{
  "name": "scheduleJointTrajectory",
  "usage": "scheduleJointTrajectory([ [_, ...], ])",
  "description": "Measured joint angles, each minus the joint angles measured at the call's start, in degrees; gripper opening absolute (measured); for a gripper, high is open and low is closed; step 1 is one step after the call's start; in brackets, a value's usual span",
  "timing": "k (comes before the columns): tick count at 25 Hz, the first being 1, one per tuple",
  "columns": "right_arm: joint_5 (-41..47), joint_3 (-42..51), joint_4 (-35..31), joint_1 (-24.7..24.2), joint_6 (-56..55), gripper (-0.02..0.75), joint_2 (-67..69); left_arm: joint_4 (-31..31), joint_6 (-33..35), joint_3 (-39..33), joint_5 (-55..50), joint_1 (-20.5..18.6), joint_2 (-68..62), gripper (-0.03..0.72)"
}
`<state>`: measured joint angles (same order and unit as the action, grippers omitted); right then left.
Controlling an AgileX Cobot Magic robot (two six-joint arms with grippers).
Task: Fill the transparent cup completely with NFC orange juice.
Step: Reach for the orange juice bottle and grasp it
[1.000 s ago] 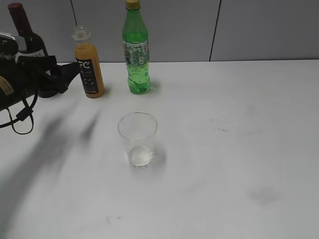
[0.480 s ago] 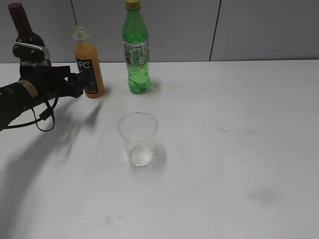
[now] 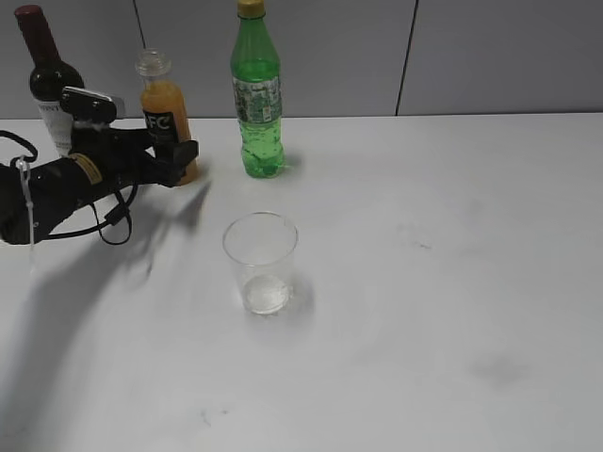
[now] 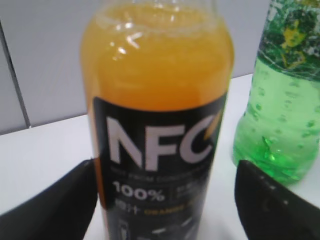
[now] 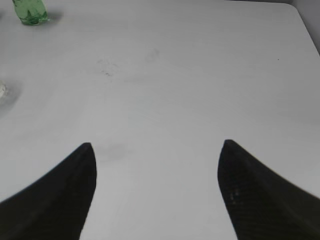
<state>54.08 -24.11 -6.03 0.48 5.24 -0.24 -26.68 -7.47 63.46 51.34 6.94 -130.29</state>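
The left gripper [image 3: 181,155], jaws apart, straddles the NFC orange juice [image 3: 167,121] bottle and hides its base, the empty transparent cup [image 3: 261,261] stands mid-worktop [image 3: 452,282] with open room rightward, and the right gripper [image 5: 156,192] is spread above bare surface.

In my left wrist view the NFC orange juice [image 4: 157,125] bottle is cut off top and bottom, its small label print blurred. The left gripper [image 3: 179,155] hides the bottle's base in the exterior view. The right gripper [image 5: 155,192] shows only its fingertips.
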Motion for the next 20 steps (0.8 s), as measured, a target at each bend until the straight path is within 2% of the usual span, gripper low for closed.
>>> scheduleJointTrajectory([
  [10,0.0,0.0,0.0,0.0,0.0,0.587,0.0,4.9,-0.6,7.9,-1.4,1.8,-5.2,0.662],
  [20,0.0,0.0,0.0,0.0,0.0,0.587,0.0,7.4,-1.3,9.3,-1.9,2.2,-6.3,0.624],
])
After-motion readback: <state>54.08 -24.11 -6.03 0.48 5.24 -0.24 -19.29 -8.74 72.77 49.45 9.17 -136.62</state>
